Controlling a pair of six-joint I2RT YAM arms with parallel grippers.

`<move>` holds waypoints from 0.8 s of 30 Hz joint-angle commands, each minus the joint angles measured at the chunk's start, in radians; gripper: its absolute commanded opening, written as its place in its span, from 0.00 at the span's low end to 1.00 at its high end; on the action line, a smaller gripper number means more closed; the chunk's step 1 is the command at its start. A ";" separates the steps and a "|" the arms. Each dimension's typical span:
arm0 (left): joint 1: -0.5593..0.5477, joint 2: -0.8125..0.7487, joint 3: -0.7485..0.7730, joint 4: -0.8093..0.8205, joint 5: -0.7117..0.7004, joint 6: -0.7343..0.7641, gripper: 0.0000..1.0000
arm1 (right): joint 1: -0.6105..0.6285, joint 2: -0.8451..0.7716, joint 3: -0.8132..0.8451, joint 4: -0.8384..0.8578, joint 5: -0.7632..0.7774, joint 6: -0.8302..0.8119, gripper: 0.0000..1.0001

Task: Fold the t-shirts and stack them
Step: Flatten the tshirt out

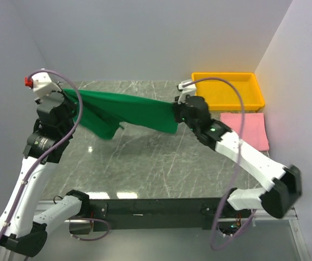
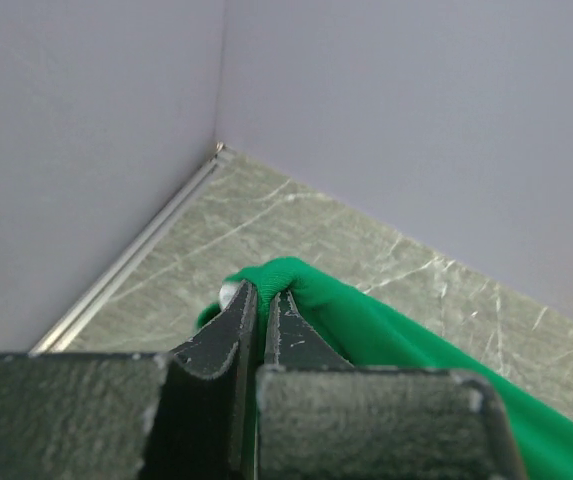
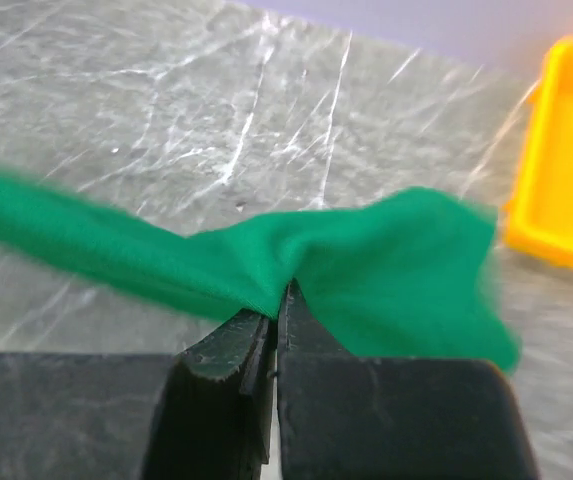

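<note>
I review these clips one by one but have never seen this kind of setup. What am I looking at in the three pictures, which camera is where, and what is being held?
These are two robot arms bolted at the near edge of a marble-patterned table. The wide picture comes from a fixed camera above and behind them. The other two come from cameras on each wrist, so the black fingers at the bottom of each are that arm's own claw.

The left claw and the right claw are both shut on a green t-shirt, each pinching a bunch of cloth. The shirt hangs stretched between them above the table, part of it drooping near the left arm.

On the table at the right lie a folded pink t-shirt and, behind it, a yellow tray.
</note>
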State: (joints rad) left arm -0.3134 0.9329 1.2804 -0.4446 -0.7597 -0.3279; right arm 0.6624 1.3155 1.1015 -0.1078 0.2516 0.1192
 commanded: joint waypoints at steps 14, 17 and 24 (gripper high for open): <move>0.019 -0.191 0.175 -0.171 0.072 0.007 0.01 | -0.006 -0.349 0.195 -0.638 -0.184 -0.299 0.00; 0.019 -0.132 0.145 -0.148 0.077 0.036 0.02 | -0.017 -0.288 0.173 -0.619 -0.210 -0.319 0.02; 0.063 0.207 -0.125 0.153 0.109 0.040 0.13 | -0.130 0.057 0.205 -0.553 -0.248 -0.354 0.10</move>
State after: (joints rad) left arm -0.2874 0.9562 1.2343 -0.4461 -0.6453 -0.2943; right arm 0.6010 1.2282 1.2785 -0.6640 -0.0090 -0.1936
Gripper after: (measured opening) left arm 0.121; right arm 0.088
